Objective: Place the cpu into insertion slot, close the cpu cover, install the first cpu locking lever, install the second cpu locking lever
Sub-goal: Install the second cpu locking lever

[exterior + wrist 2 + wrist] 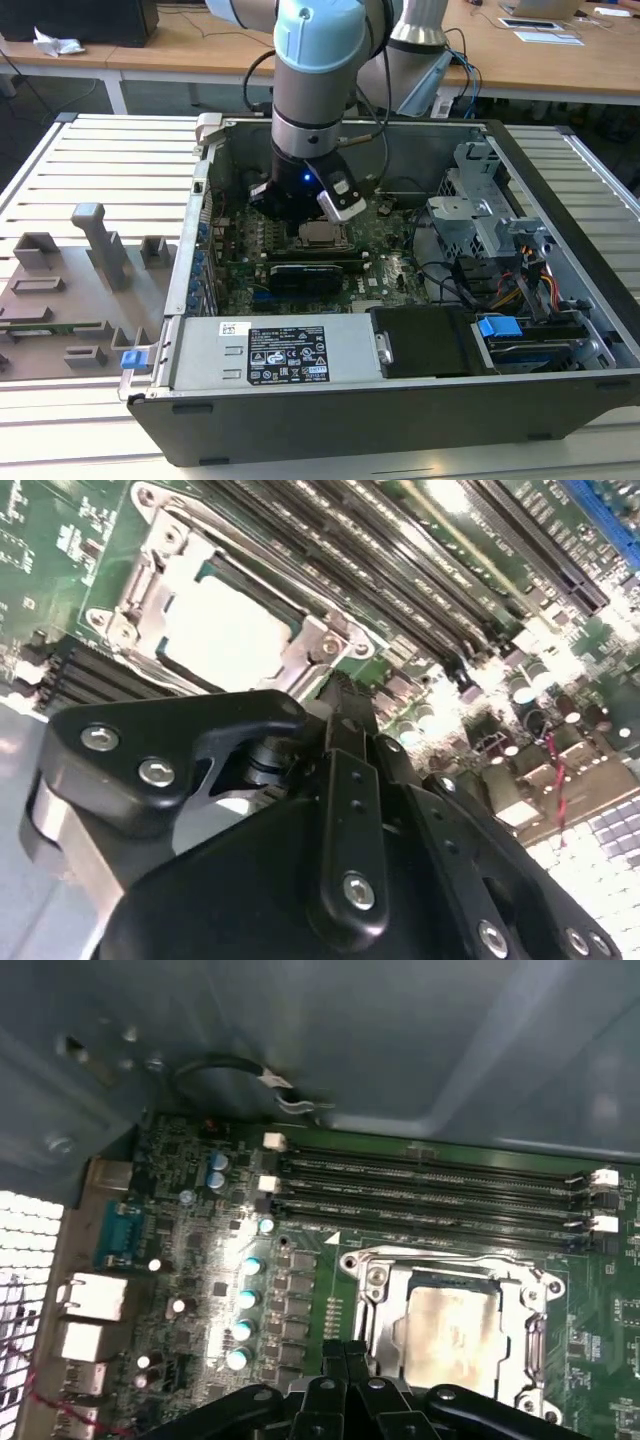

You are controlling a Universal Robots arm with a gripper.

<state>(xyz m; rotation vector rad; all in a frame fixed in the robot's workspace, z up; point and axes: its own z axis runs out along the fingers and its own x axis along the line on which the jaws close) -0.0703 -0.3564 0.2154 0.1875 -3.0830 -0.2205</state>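
While the black gripper point(350, 1385) is lowered inside the open grey computer case point(560, 395), its linkage is seen at the lower edge of the first wrist view, with the fingertips drawn together and touching; nothing is seen held between them. In the second wrist view the same black linkage point(345, 720) is recorded across the lower half of the frame, its tip just beside the edge of the socket frame.

Just beyond the fingertips, the small flat square cpu with silver-grey metal top point(455, 1325) is seen seated in the insertion slot with silver metal frame point(375, 1280), which is set into the green circuit board point(180, 1250). The thin silver cpu cover with square central cut-out point(535, 1340) is seen lying flat around the chip. In the second wrist view the chip point(225, 630) is found at upper left, framed by the cover point(300, 660). Whether the locking levers are latched cannot be told.

Farther on, long black memory slots point(430, 1185) are noted running across the middle of the first wrist view, and blue-topped capacitors point(245, 1300) are lined up at centre left.

In the exterior view the pale blue and grey robot arm point(315, 70) is seen descending from the top centre into the case, the chip point(320, 235) lying at the frame's centre. A grey fixture plate with moulded holders point(70, 290) is noted at left, on the slatted white table point(110, 150).
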